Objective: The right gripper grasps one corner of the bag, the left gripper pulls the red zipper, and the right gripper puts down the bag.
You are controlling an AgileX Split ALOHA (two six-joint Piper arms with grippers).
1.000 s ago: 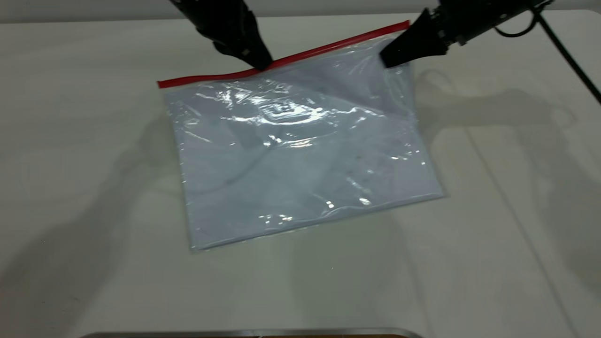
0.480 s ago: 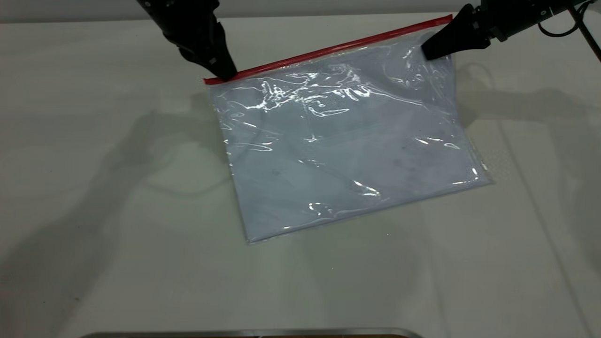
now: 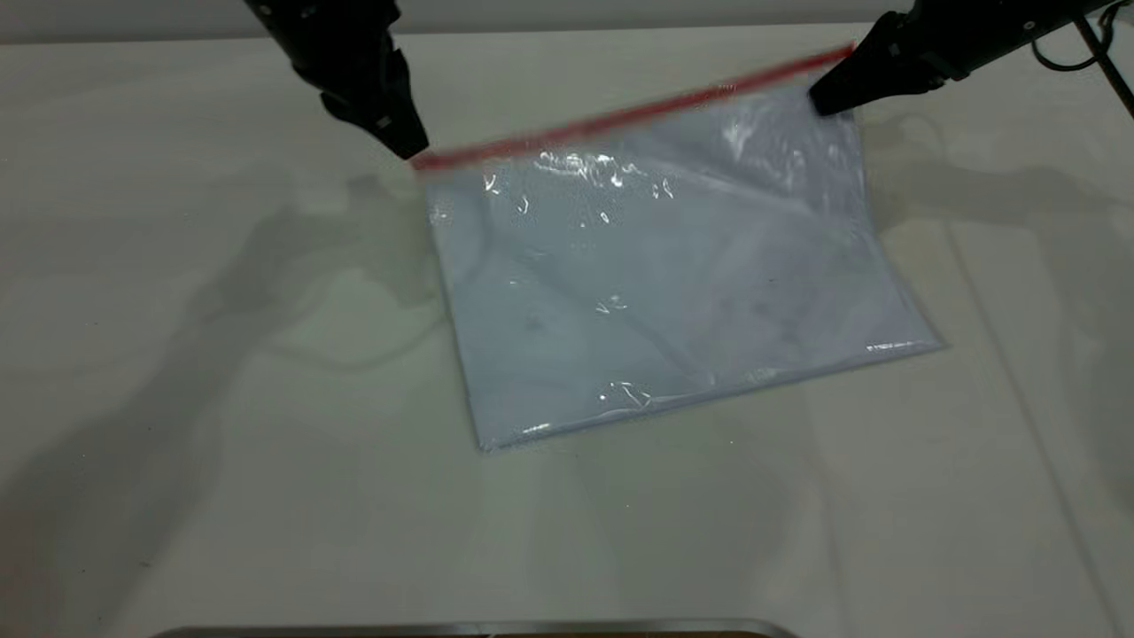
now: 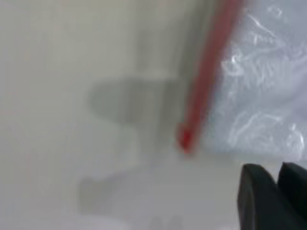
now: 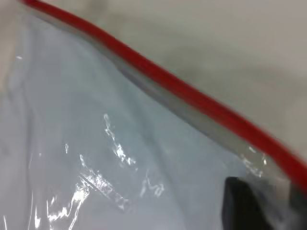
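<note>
The bag (image 3: 673, 275) is a clear pouch with pale sheets inside. Its near edge rests on the table and its far edge is lifted. The red zipper (image 3: 620, 120) runs along that far edge and looks blurred. My right gripper (image 3: 824, 97) is letting go of the bag's far right corner; the right wrist view shows its fingers (image 5: 242, 206) opening at the plastic just below the red zipper (image 5: 182, 91). My left gripper (image 3: 406, 146) hovers at the strip's left end. In the left wrist view its jaws (image 4: 278, 191) are slightly open and empty, clear of the zipper's end (image 4: 185, 139).
The white table (image 3: 221, 399) spreads all round the bag. A metal rim (image 3: 478, 629) shows at the near edge. A black cable (image 3: 1103, 53) trails behind the right arm at the far right.
The left gripper slid left along the red strip from its middle to its left end and now stands off it. The right gripper and the bag shifted right.
</note>
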